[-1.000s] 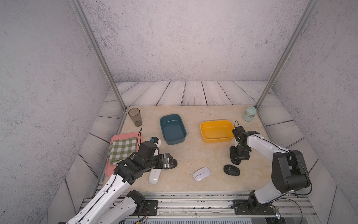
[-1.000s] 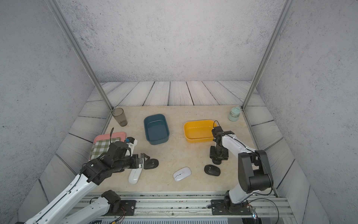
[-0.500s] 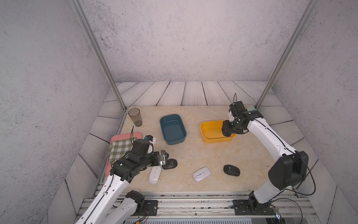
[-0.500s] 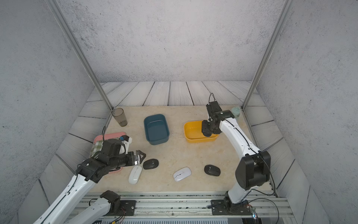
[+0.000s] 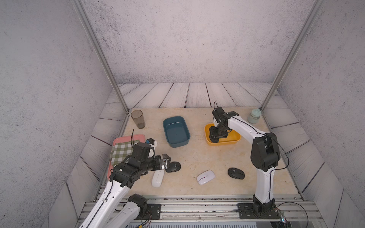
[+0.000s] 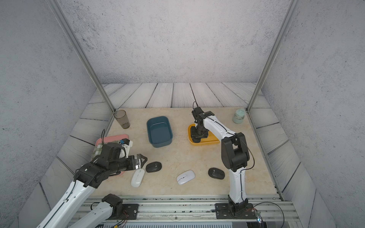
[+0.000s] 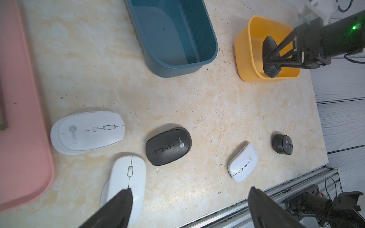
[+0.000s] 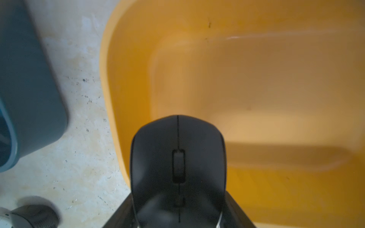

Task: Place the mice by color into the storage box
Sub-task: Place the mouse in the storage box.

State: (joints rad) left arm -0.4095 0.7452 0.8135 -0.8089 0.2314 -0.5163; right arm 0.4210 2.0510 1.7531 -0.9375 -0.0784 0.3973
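a table (image 5: 197,154) holds two tubs side by side in the middle: left tub (image 5: 175,131), right tub (image 5: 233,137). a tumbler (image 5: 137,119) stands back left, a jar (image 5: 253,116) back right. a tray (image 5: 126,137) lies at the left edge, a cloth (image 5: 121,153) on it. along the front, left to right: first mouse (image 5: 158,178), second mouse (image 5: 173,166), third mouse (image 5: 205,177), fourth mouse (image 5: 236,173). a fifth mouse (image 7: 87,131) lies beside the tray. the right gripper (image 5: 216,136) holds a sixth mouse (image 8: 177,158) over the right tub's left end.
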